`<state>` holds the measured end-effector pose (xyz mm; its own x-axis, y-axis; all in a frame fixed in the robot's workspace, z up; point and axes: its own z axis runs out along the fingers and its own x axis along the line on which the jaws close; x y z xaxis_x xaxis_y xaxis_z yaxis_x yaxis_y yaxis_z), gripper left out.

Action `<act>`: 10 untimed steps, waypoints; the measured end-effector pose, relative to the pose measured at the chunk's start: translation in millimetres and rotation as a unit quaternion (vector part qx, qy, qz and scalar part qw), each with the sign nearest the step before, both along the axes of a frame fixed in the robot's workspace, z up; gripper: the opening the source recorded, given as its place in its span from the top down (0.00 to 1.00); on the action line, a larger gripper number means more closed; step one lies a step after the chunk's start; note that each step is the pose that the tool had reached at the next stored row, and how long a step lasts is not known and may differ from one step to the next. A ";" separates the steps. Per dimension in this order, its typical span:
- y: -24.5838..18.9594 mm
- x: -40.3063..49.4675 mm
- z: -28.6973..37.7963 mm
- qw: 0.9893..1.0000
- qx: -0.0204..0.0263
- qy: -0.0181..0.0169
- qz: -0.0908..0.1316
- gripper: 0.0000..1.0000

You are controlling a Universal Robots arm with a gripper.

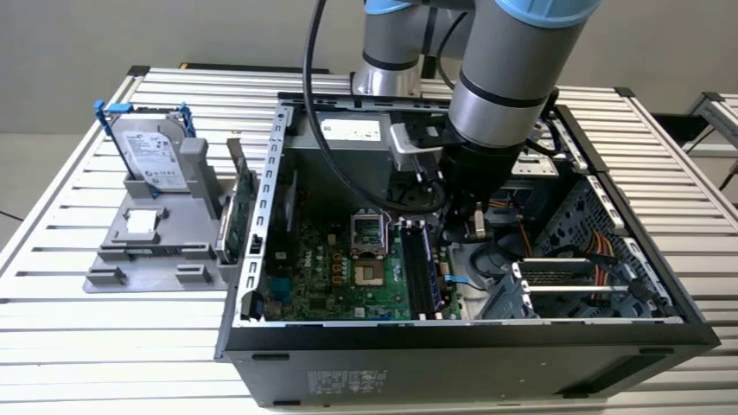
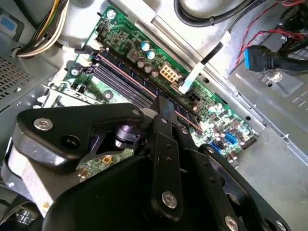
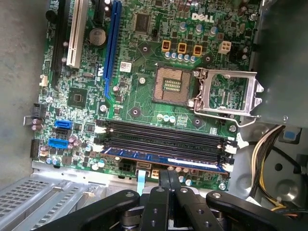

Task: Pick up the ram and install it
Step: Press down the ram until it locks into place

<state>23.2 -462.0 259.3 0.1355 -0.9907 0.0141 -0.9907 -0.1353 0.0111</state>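
The ram (image 3: 163, 159) is a dark blue stick lying in the outermost of the motherboard's black memory slots (image 3: 159, 137), the one nearest the board's edge. In the exterior view the ram (image 1: 440, 270) stands lengthwise inside the open computer case (image 1: 461, 333). My gripper (image 3: 169, 175) is shut, its two black fingers pressed together with nothing between them. The tips hover right at the ram's middle; I cannot tell whether they touch it. In the second wrist view the gripper (image 2: 162, 102) points down onto the slot row. The arm reaches into the case from above, gripper (image 1: 478, 226) low.
The open CPU socket (image 3: 173, 85) lies beside the slots. A white ribbon cable (image 2: 202, 62) and cable bundles (image 2: 269, 53) crowd the case floor. Outside, on the exterior view's left, a grey holder (image 1: 150, 251) carries a silver hard drive (image 1: 155, 151) and a green card (image 1: 237, 216).
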 end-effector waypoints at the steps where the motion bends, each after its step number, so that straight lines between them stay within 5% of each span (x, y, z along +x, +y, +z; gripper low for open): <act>1: 0.0 -0.2 0.0 1.000 0.000 0.000 0.000 1.00; 10: 0.2 -0.6 -8.0 0.999 0.000 0.000 -0.039 1.00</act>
